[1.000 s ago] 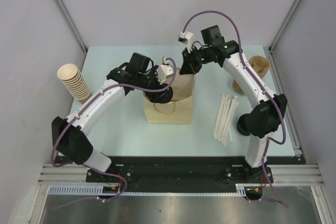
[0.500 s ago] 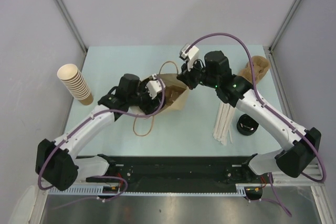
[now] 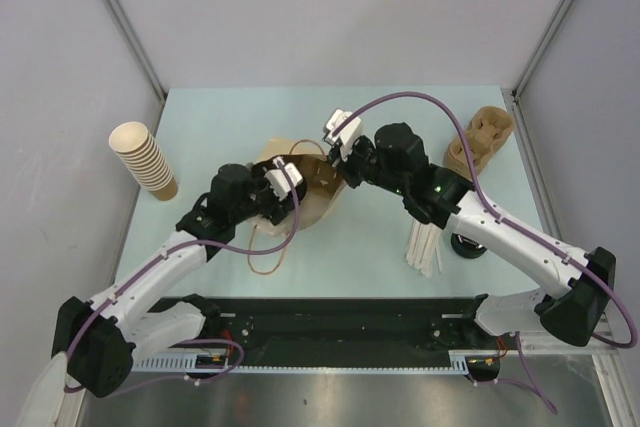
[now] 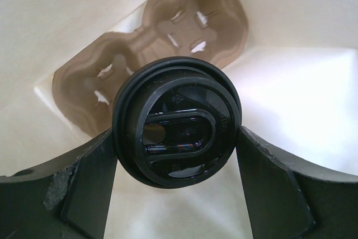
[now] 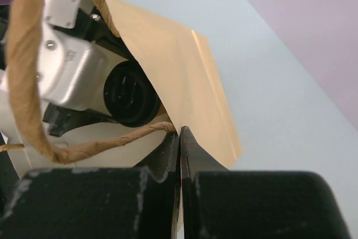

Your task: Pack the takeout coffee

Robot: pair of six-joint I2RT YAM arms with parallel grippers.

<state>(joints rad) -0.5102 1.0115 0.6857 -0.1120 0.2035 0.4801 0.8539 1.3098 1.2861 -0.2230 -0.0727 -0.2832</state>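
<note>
The takeout coffee (image 4: 176, 121) is inside the paper bag (image 5: 182, 74), held there by the left arm and short of the bag's floor. The bag stands tilted on the table (image 3: 400, 237), near its middle, with its mouth turned toward the left arm, so that arm has the only straight way in.

Against the bag's far end lies the carrier tray (image 4: 89, 90). It is dead ahead of the cup along the line of reach. Its long axis runs on a slant in the left wrist view, from lower left to upper right, with one well at each end.

The cup points the same way as the claw. Its black lid (image 5: 131, 93) faces back at the wrist camera, which hides the cup body and puts the base toward the tray. The lid covers the tray's narrow waist and its near edge, so the cup looks lined up between the wells rather than over one. My judgement is that the reach must shift along the tray's axis before it goes deeper.

The left gripper (image 4: 176, 138) is spread wide, with a finger pressed against each side of the lid. The right gripper (image 5: 180, 138) is pinched fully closed on the bag's rim just beside the rope handle (image 5: 33, 82), holding the mouth open.
</note>
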